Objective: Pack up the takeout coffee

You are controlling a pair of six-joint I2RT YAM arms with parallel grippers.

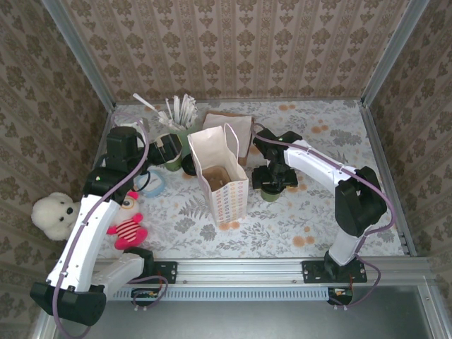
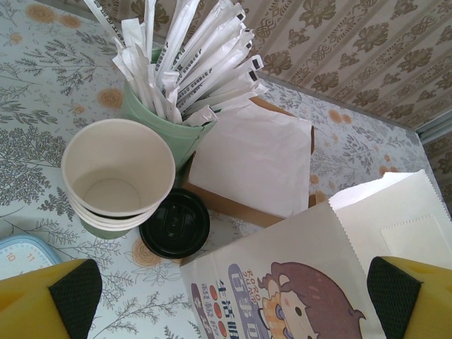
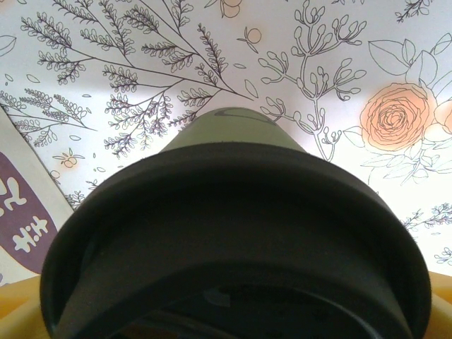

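Observation:
The takeout coffee (image 1: pixel 271 192), a dark olive cup (image 3: pixel 236 131) with a black lid (image 3: pixel 233 233), stands on the table just right of the upright paper bag (image 1: pixel 222 173). My right gripper (image 1: pixel 272 176) is lowered over it. In the right wrist view the lid fills the space between the yellow fingers (image 3: pixel 18 311), which stand wide on either side; the fingertips are hidden behind the lid. My left gripper (image 1: pixel 164 150) hovers left of the bag, open with nothing between its fingers (image 2: pixel 49 300), looking down at the bag's printed side (image 2: pixel 296 282).
A pale green cup of wrapped straws (image 2: pixel 169 127), a stack of lidless cups (image 2: pixel 116 176) and a black lid (image 2: pixel 174 224) crowd the back left. A brown cardboard box of white napkins (image 2: pixel 254 155) lies behind the upright bag. Plush toys (image 1: pixel 53 215) (image 1: pixel 127 229) lie front left.

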